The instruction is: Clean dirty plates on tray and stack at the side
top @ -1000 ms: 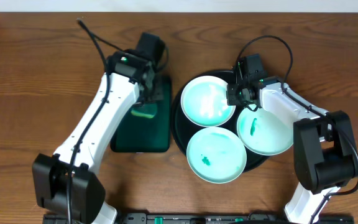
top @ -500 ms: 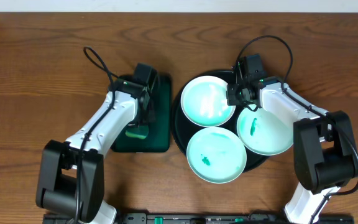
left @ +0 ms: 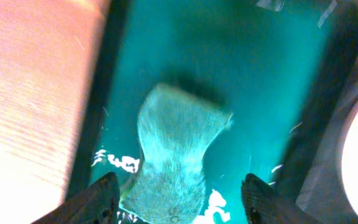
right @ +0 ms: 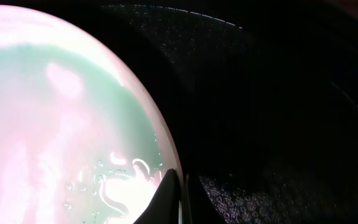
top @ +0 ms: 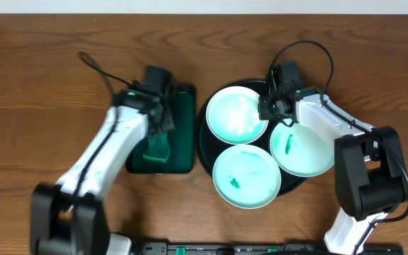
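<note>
A: While the left gripper [left: 180, 196] is hanging spread wide over the sponge [left: 176, 134] in the green tray [left: 260, 74], gripping nothing, what is it needing?

B: Lifting away, I'm judging, and leaving the sponge in the tray. The right gripper [right: 180, 193] is sitting pinched shut at the back plate's [top: 236, 113] rim; whether it's clamping that rim, I cannot tell. All three plates are lying on the black tray [top: 202, 145].

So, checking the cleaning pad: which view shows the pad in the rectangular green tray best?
The left wrist view: the grey-green scrubbing pad fills the middle of the frame, lying in the dark green rectangular tray below the open left pincer. Overhead shows the pad only small. The right wrist view misses it.
</note>
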